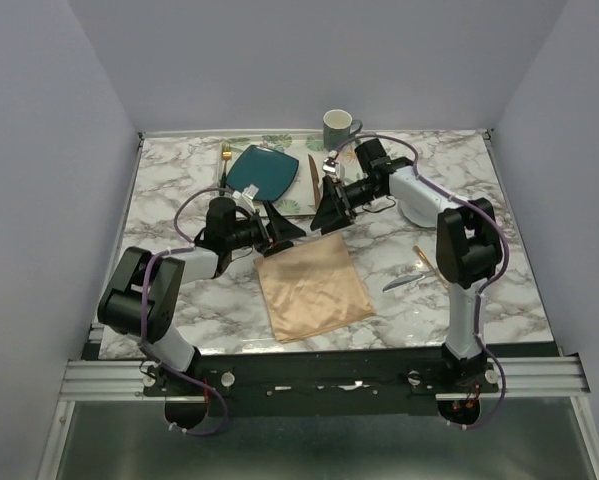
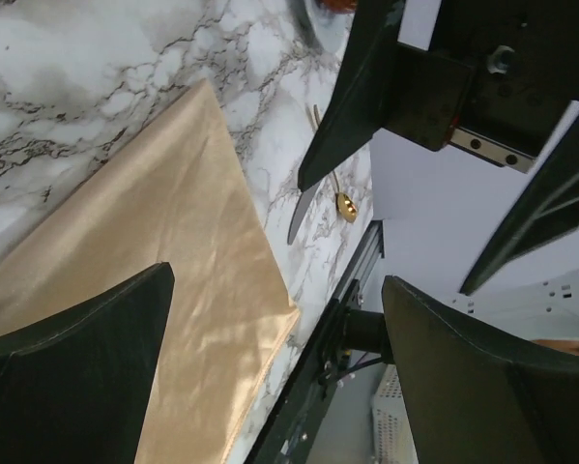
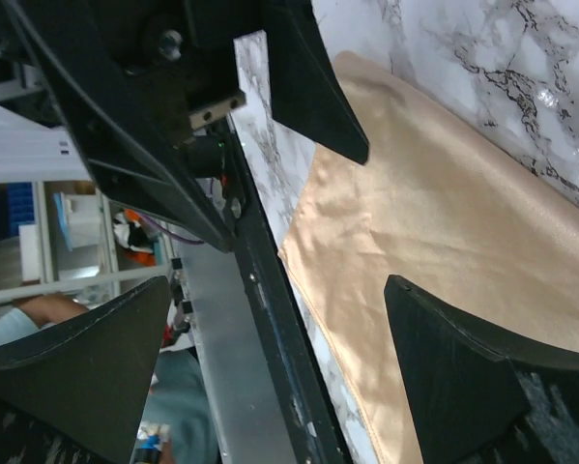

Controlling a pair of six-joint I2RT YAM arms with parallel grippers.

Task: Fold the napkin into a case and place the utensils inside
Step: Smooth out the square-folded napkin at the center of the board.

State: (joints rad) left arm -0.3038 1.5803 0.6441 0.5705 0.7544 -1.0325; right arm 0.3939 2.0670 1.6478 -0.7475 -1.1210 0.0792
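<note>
The peach-tan napkin (image 1: 312,288) lies flat and unfolded on the marble table, near the front edge. It also shows in the left wrist view (image 2: 173,261) and the right wrist view (image 3: 444,222). My left gripper (image 1: 287,226) (image 2: 275,290) is open and empty, just above the napkin's far left corner. My right gripper (image 1: 327,215) (image 3: 277,290) is open and empty, above the napkin's far edge and close to the left one. The gold spoon (image 1: 420,257) (image 2: 345,205) and the silver knife (image 1: 404,282) (image 2: 303,213) lie on the table right of the napkin.
A teal plate (image 1: 264,172) sits on a leaf-patterned tray (image 1: 279,141) at the back. A gold fork (image 1: 225,158) lies left of it and a brown-handled knife (image 1: 312,175) right of it. A mug (image 1: 338,127) stands behind. The table's front rail (image 1: 319,352) runs near the napkin.
</note>
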